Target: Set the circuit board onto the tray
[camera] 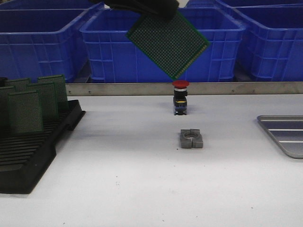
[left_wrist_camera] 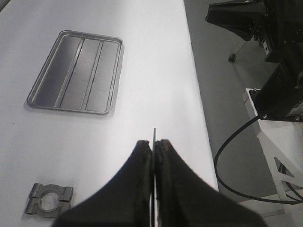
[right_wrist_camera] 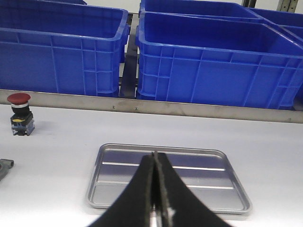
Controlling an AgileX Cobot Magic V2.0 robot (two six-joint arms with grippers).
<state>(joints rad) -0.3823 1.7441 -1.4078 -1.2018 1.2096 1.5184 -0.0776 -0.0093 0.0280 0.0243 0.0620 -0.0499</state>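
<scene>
A green perforated circuit board [camera: 168,43] hangs high over the table's middle, tilted like a diamond, in front of the blue crates. My left gripper [camera: 158,13] is shut on its top corner. In the left wrist view the board's thin edge [left_wrist_camera: 154,134] sticks out between the closed fingers of the left gripper [left_wrist_camera: 154,144]. The silver ribbed tray [camera: 284,135] lies flat at the right edge of the table, and shows with nothing on it in the left wrist view [left_wrist_camera: 75,71]. My right gripper [right_wrist_camera: 155,155] is shut with nothing in it, hovering off the table's edge.
A black slotted rack [camera: 28,161] at the left holds several upright green boards [camera: 26,111]. A red-capped push button [camera: 180,97] and a grey metal clamp block [camera: 191,138] stand mid-table. Blue crates [camera: 47,38] line the back behind a metal rail.
</scene>
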